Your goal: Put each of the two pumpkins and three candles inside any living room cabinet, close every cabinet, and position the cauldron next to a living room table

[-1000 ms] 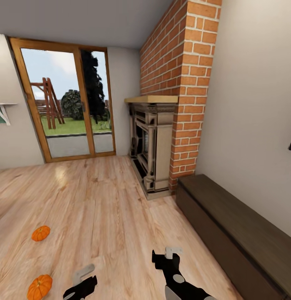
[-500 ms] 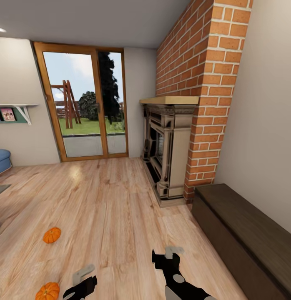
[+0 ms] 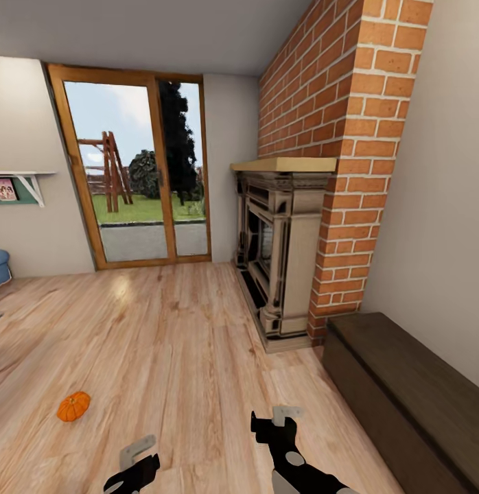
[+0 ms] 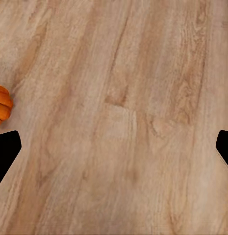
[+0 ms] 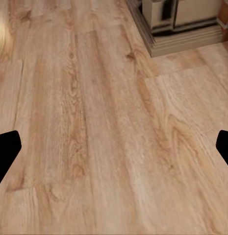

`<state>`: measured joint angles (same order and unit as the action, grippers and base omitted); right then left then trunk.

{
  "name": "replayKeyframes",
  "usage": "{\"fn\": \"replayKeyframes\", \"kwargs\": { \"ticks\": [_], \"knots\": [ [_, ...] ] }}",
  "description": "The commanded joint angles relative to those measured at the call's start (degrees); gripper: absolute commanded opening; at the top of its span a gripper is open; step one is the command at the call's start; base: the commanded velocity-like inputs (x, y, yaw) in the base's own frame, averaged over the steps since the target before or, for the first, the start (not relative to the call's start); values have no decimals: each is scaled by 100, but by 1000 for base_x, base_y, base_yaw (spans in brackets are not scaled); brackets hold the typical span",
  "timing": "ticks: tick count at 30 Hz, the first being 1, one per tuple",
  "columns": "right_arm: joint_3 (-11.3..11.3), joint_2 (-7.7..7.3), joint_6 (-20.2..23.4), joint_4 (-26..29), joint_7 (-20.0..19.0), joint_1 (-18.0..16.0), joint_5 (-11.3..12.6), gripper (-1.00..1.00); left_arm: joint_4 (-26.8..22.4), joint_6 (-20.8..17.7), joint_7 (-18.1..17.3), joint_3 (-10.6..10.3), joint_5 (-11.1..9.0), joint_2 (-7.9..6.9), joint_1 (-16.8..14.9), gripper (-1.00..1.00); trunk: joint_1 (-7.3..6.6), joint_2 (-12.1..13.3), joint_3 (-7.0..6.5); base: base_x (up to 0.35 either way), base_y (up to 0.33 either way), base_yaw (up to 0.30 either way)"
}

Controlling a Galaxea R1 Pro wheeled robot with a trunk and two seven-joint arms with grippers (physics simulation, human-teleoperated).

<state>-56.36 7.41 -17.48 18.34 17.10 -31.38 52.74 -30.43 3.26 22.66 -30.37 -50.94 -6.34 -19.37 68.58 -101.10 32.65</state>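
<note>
Clearly early going: one pumpkin [image 3: 73, 406], small, bright orange and ribbed, lying loose on the plank floor [image 3: 178, 343] ahead-left, well apart from the cabinet [image 3: 411, 391], long, low, dark brown, fronts shut, along the right wall. Left claw [image 3: 133, 461] and right claw [image 3: 282, 420] both spread wide, holding nothing. Nothing stored yet, by the look of it.

Open floor [image 3: 178, 343] lies ahead; a pumpkin [image 3: 73, 406] sits left, the fireplace [image 3: 281, 254] and cabinet [image 3: 411, 391] block the right.
</note>
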Motion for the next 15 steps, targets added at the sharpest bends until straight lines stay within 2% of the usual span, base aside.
{"fn": "replayKeyframes", "kwargs": {
  "ticks": [1,15],
  "knots": [
    [-49,-2,-26,2,30,-7,50,100,-7,34,36,-48,-62,-7,-6,100,3,-3,6,309,0,0],
    [-51,-3,-2,2,19,-6,19,100,1,34,36,-48,-63,-7,-6,100,3,-3,6,314,0,0]
  ]
}}
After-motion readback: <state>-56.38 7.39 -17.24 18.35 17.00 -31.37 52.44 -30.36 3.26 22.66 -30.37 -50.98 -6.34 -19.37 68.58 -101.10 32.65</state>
